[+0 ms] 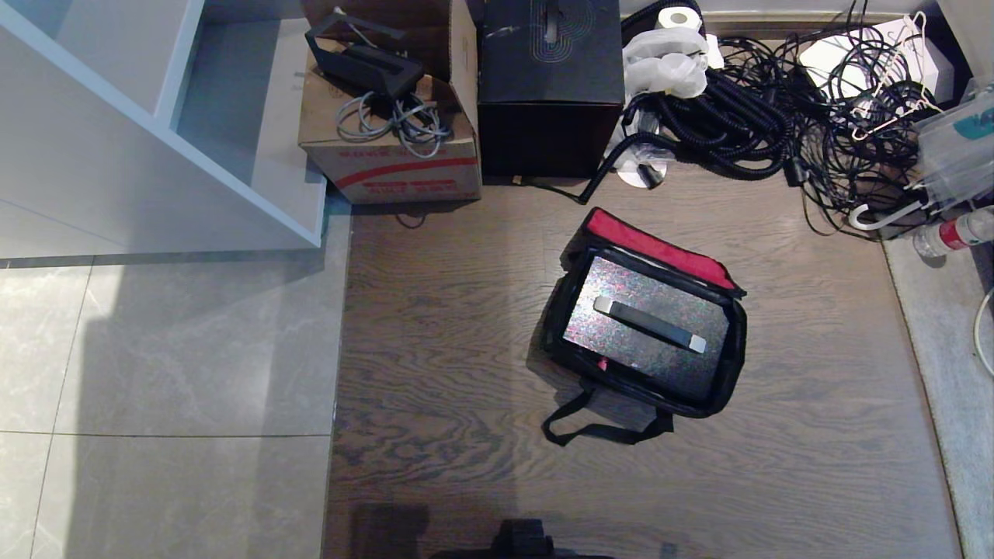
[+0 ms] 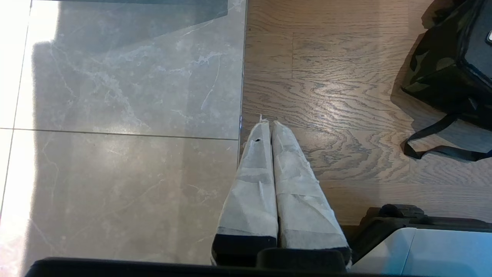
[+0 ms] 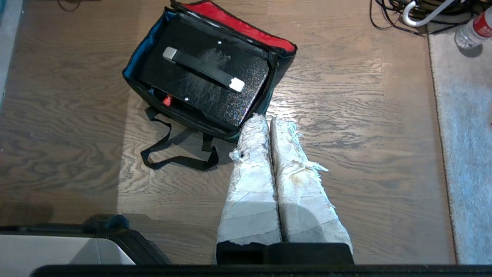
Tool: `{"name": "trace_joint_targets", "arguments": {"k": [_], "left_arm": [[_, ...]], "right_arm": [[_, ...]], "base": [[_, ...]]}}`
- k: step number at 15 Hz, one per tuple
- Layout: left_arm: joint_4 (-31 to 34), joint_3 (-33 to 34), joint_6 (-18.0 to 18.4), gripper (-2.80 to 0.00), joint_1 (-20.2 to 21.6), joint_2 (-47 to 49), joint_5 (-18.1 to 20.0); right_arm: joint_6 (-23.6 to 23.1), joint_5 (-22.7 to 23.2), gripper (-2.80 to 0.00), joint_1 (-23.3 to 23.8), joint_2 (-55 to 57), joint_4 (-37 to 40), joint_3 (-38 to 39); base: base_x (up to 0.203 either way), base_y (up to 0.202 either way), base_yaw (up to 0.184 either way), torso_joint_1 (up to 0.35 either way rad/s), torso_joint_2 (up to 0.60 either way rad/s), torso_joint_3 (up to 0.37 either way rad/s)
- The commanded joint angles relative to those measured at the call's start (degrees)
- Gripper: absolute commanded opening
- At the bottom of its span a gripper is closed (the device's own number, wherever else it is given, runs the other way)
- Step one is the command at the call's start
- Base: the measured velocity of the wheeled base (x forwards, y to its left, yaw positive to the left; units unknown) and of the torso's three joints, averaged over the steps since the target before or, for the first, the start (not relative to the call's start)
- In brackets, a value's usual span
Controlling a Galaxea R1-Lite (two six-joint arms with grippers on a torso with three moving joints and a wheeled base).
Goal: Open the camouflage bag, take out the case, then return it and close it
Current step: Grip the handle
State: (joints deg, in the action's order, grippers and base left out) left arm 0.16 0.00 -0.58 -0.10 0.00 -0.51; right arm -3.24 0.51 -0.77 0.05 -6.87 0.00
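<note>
Camouflage bag (image 1: 718,388) unzipped, case (image 1: 644,326) inside, sides hidden; left hand (image 2: 268,124), right hand (image 3: 265,120) pressed together

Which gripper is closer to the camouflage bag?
The right gripper: its tips hang short of the camouflage bag corner. The left gripper hangs farther off, beside the floor tiles.

1. Wooden floor (image 1: 435,326) lies bare on the near and left sides of the camouflage bag (image 1: 718,388).
2. The case (image 1: 644,326) fills the bag's open top; its flap (image 1: 660,248) stands along the far rim.
3. Strap (image 1: 598,427) trails on the near floor.
4. Cardboard box (image 1: 388,155), black box (image 1: 543,101) and cable tangle (image 1: 761,116) crowd the far side.
</note>
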Motion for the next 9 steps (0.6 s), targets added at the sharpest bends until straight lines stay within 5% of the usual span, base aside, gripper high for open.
{"name": "trace_joint_targets", "arguments": {"k": [1, 5, 9], "left_arm": [[0.0, 0.0, 0.0, -2.80, 0.0, 0.0, 0.0], [0.0, 0.0, 0.0, -2.80, 0.0, 0.0, 0.0], [0.0, 0.0, 0.0, -2.80, 0.0, 0.0, 0.0]], "right_arm": [[0.0, 0.0, -2.80, 0.0, 0.1, 0.2, 2.3], [0.3, -0.5, -2.80, 0.0, 1.4, 3.3, -4.7], [7.1, -1.0, -2.80, -1.1, 18.5, 27.6, -26.5]], "base": [[0.000, 0.000, 0.000, 0.000, 0.00, 0.000], [0.000, 0.000, 0.000, 0.000, 0.00, 0.000], [0.000, 0.000, 0.000, 0.000, 0.00, 0.000]]}}
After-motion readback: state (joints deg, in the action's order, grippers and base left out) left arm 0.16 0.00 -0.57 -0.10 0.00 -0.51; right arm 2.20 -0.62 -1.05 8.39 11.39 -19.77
